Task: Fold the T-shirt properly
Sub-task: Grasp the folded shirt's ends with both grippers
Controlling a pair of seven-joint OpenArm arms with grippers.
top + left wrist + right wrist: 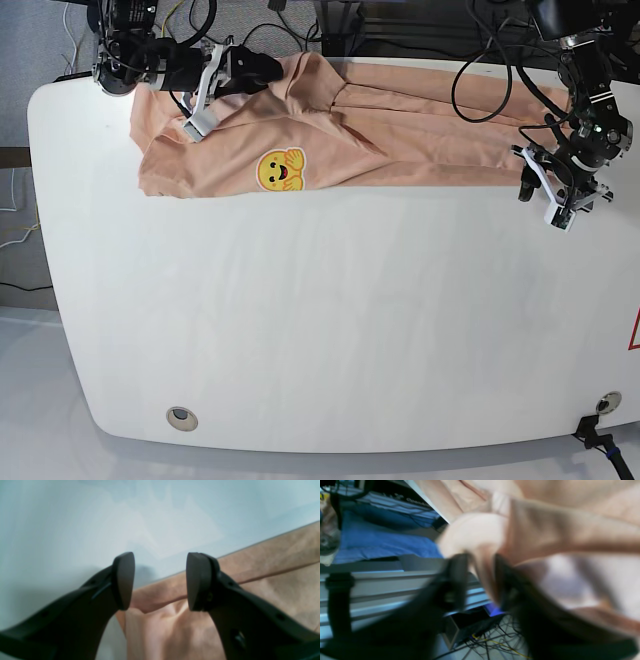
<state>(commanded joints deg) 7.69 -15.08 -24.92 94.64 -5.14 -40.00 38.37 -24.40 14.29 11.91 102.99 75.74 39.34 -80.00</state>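
T-shirt (380, 135) lies along far edge of white table (320, 320), long axis running side to side, bunched and creased. Yellow smiley print (281, 169) faces up near one end; no readable writing. Right gripper (480, 580) clenched on a fold of the T-shirt at that end, cloth pinched between blurred fingers. Left gripper (160, 580) released, jaws wide apart over cloth's edge at the opposite end

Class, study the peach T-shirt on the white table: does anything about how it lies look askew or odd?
Yes. The peach cotton T-shirt lies bunched along the white table's far edge, creased rather than flat. The right claw pinches a fold; the left claw hangs open over its edge.
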